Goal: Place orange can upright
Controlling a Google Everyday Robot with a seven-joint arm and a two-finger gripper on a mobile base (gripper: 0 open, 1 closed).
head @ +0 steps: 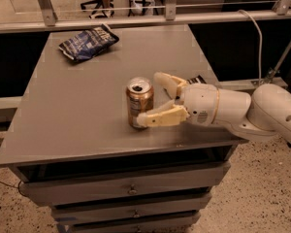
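1. Grey cabinet top [77, 115] over a stack of drawers [131, 191] fills most of the view, with a metal railing [136, 19] behind it and speckled floor to the right.
2. White arm [262, 111] reaches in low from the right, lying nearly level over the front right corner.
3. Gripper [150, 99] points left with its tan fingers [162, 116] spread wide; the near one lies against the can's lower side, the far one stands clear behind it.
4. Blue chip bag [87, 42] lies at the far left, well apart.
5. Orange can [139, 102] stands upright near the front edge, opened top up.
6. Black wrapper [198, 79] peeks out behind the gripper.
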